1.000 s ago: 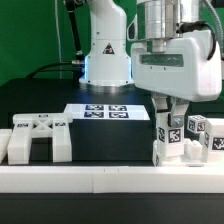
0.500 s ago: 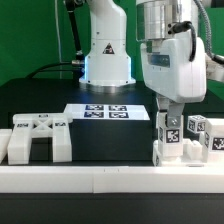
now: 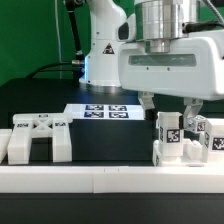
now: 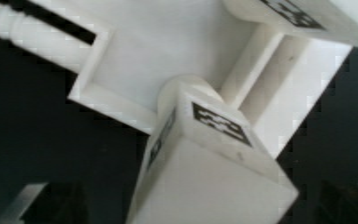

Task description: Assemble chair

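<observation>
The chair parts are chunky white pieces with black-and-white tags. An upright tagged block stands at the exterior view's right, with more tagged pieces beside it. A wide chair piece with two stubs stands at the left. My gripper hangs just above the upright block, its fingers spread to either side of the block's top with gaps showing. The wrist view shows the tagged block close up between the jaws, with a flat white slab beyond it.
The marker board lies flat on the black table behind the parts. A long white rail runs along the table's front edge. The robot base stands at the back centre.
My gripper has turned about its vertical axis, so its wide face now shows in the exterior view with both fingers spread. The upright block has not moved.
</observation>
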Motion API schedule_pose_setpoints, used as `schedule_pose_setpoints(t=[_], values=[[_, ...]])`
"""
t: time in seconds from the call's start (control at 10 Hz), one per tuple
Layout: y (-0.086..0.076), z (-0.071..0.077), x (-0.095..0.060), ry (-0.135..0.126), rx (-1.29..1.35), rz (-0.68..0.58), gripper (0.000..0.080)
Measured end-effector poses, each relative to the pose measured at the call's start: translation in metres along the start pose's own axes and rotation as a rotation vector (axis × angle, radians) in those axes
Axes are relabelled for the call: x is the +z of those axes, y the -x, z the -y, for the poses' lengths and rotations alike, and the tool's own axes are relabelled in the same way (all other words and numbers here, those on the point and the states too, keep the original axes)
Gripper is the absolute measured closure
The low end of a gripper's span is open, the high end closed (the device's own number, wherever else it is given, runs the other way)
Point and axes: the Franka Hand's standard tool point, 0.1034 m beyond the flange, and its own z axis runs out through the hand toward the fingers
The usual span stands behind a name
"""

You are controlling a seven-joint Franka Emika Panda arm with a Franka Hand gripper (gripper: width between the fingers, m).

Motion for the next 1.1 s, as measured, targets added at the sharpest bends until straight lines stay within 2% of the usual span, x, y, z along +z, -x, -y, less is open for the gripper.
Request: schedule_pose_setpoints(t=[1.1], values=[[0.0005,-0.0018,0.0019,0.011,-0.754,-0.002,0.0150]])
